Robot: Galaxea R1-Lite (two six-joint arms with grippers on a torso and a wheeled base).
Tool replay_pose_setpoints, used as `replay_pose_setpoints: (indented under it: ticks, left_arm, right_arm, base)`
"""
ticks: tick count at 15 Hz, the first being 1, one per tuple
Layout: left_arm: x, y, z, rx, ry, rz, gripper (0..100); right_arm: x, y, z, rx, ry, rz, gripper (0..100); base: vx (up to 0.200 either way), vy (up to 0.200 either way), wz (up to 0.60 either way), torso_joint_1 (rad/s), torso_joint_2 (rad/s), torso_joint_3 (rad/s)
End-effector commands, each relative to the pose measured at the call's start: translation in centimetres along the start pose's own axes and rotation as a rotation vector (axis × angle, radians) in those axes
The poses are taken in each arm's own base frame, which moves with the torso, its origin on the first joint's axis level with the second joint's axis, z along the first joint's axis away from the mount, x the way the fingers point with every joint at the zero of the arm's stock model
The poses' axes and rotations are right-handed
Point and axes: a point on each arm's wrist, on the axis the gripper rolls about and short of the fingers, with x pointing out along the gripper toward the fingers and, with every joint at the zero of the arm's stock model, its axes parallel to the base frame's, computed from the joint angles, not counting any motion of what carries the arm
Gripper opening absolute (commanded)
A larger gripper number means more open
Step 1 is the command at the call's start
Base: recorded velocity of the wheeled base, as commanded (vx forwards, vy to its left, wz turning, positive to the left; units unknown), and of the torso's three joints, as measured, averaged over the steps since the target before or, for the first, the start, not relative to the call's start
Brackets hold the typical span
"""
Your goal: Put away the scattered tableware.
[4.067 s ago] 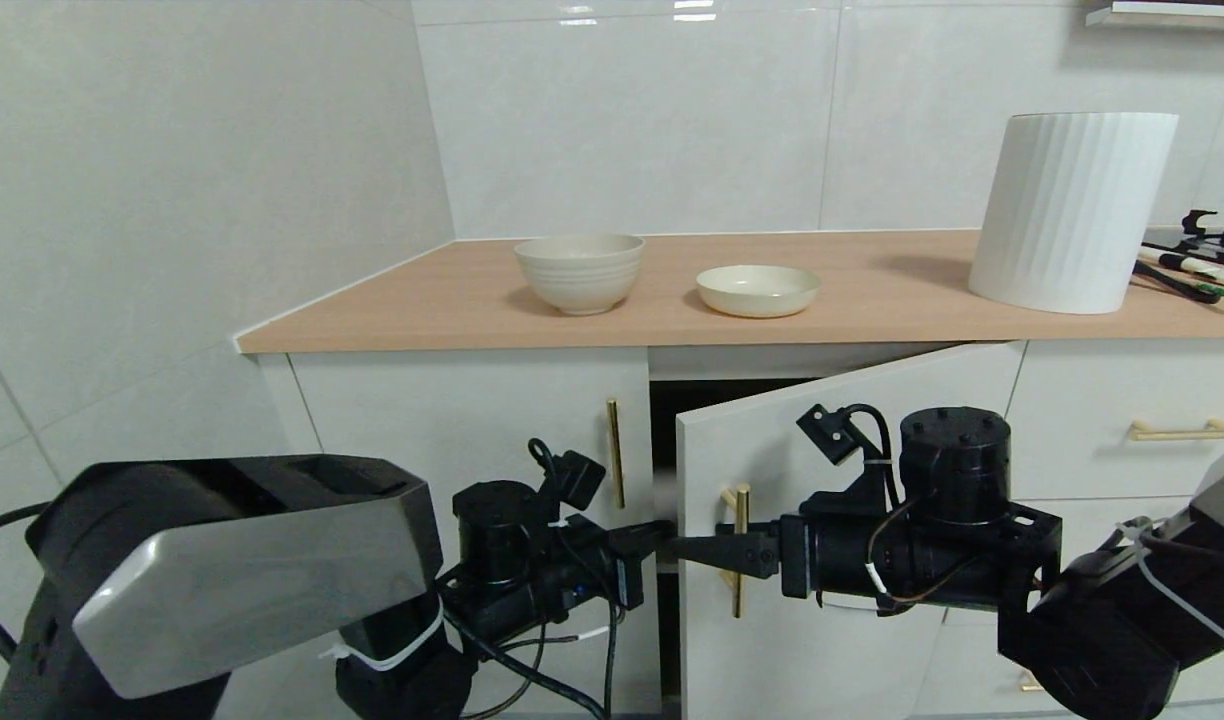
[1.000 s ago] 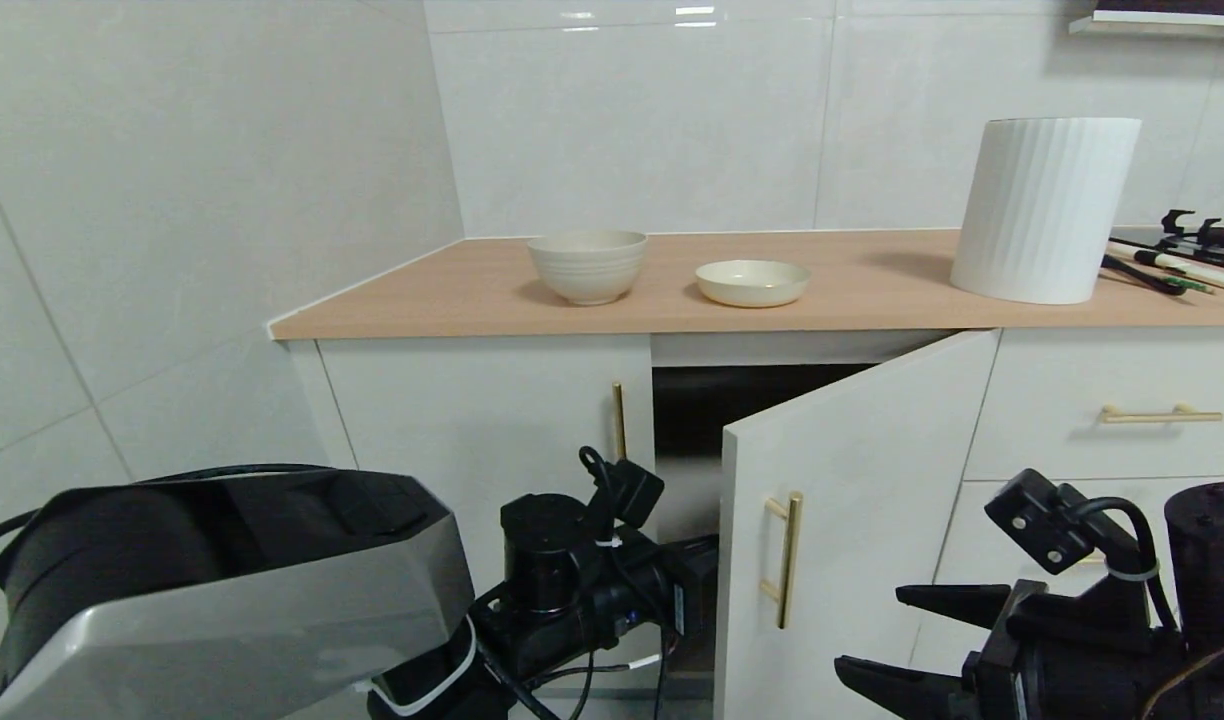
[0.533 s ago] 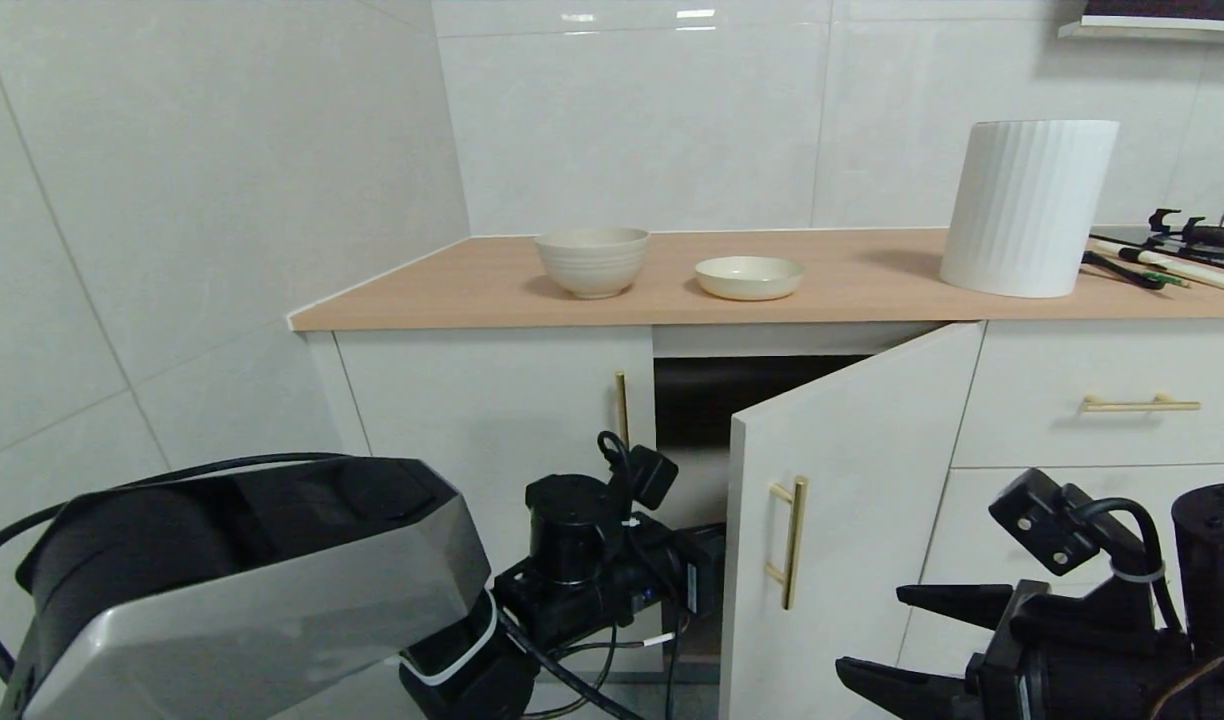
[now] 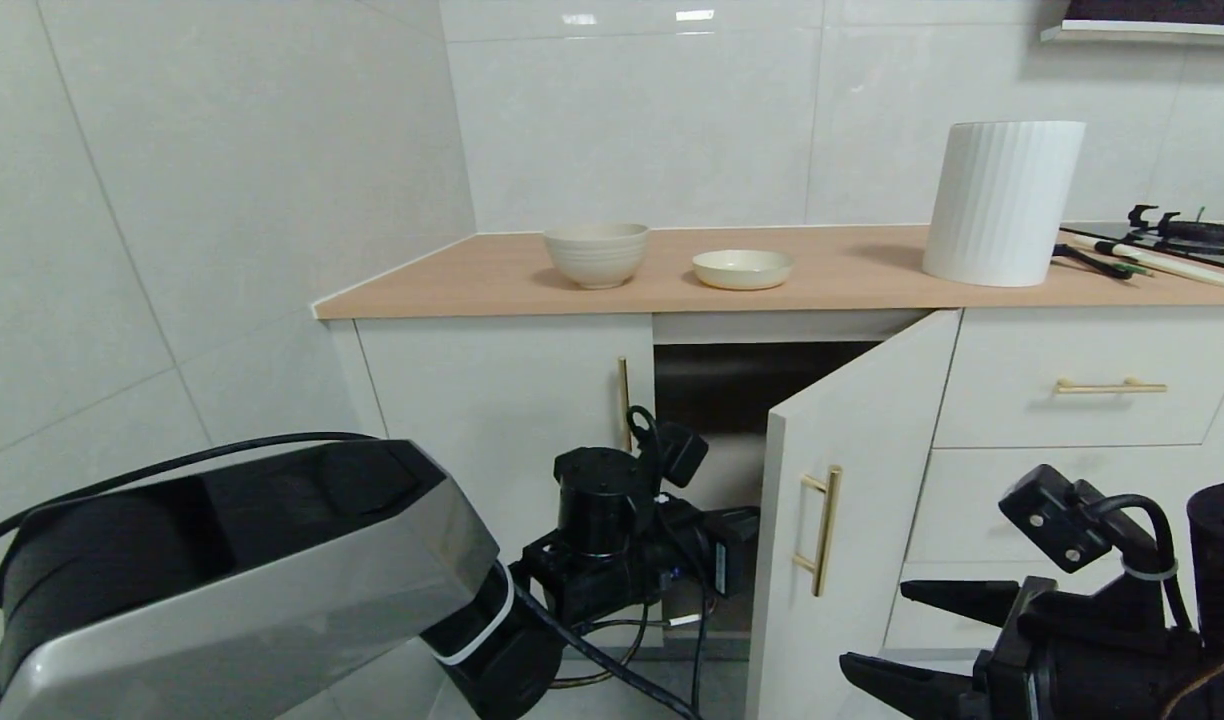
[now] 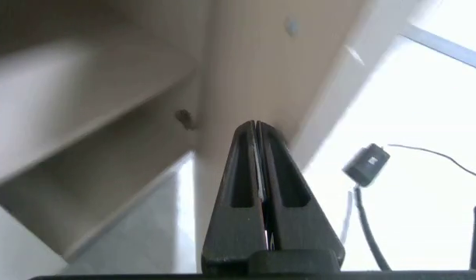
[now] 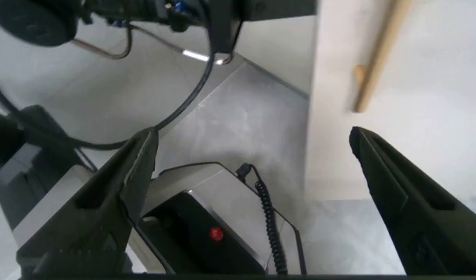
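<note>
With the bowl (image 4: 596, 254) and dish (image 4: 742, 269) on the far worktop (image 4: 852, 270), the left gripper (image 5: 254, 128), fingers pressed together behind the half-open door (image 4: 862, 430), should push it fully wide, with the right gripper (image 4: 872, 625), fingers spread, low and clear.

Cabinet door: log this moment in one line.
cabinet door: ajar | bowl, dish: on counter | left gripper: shut | right gripper: open, empty

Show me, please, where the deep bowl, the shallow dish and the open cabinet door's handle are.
deep bowl (image 4: 596, 258), head view, its ribbed outer wall.
shallow dish (image 4: 742, 268), head view, its inside.
door handle (image 4: 824, 530), head view, middle of the brass bar.
</note>
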Motion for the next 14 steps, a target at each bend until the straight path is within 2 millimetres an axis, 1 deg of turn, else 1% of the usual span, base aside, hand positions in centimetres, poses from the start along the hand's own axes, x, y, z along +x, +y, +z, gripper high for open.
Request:
replay_pose_setpoints:
  ticks: [1,3,5,7,8,9,10,11,12,13,14]
  left_arm:
    - [0.1,0.0,0.2,0.002,-0.010,0.000,0]
    - [0.9,0.0,0.6,0.007,-0.022,-0.006,0]
    - [1.6,-0.3,0.9,0.004,-0.001,-0.011,0]
    - [2.3,-1.4,1.2,0.006,0.018,-0.030,0]
    - [2.5,-2.6,1.3,0.013,0.019,-0.056,0]
    - [2.4,-4.3,1.8,0.024,0.010,-0.094,0]
    - [2.2,-5.6,2.1,0.030,0.011,-0.120,0]
    - [2.0,-7.8,2.4,0.039,0.023,-0.165,0]
    - [1.8,-9.6,2.7,0.047,0.037,-0.201,0]
    - [1.4,-11.8,3.0,0.056,0.057,-0.253,0]
    - [0.6,-12.8,3.5,0.060,0.061,-0.277,0]
  right_arm:
    - [0.0,0.0,0.0,-0.001,-0.002,0.001,100]
    - [0.0,0.2,0.0,-0.006,0.001,0.012,100]
    - [0.0,0.3,0.0,-0.008,0.001,0.016,100]
    - [-0.4,0.6,0.1,-0.013,-0.015,0.029,100]
    - [-0.7,0.9,0.3,-0.020,-0.032,0.041,100]
    - [-1.4,1.2,0.6,-0.029,-0.062,0.057,100]
    - [-1.9,1.5,0.7,-0.037,-0.080,0.072,100]
    - [-2.6,2.1,1.0,-0.051,-0.108,0.100,100]
    - [-3.3,2.5,1.1,-0.062,-0.131,0.127,100]
    - [-3.9,3.0,0.8,-0.074,-0.136,0.164,100]
    - [-4.1,3.1,0.7,-0.080,-0.131,0.185,100]
  base:
    - [0.000,0.000,0.00,0.000,0.00,0.000]
    - [0.000,0.000,0.00,0.000,0.00,0.000]
    - [0.000,0.000,0.00,0.000,0.00,0.000]
    - [0.000,0.000,0.00,0.000,0.00,0.000]
    - [0.000,0.000,0.00,0.000,0.00,0.000]
    - [0.000,0.000,0.00,0.000,0.00,0.000]
    - [0.000,0.000,0.00,0.000,0.00,0.000]
    - [0.000,0.000,0.00,0.000,0.00,0.000]
    - [0.000,0.000,0.00,0.000,0.00,0.000]
    - [0.000,0.000,0.00,0.000,0.00,0.000]
    - [0.000,0.000,0.00,0.000,0.00,0.000]
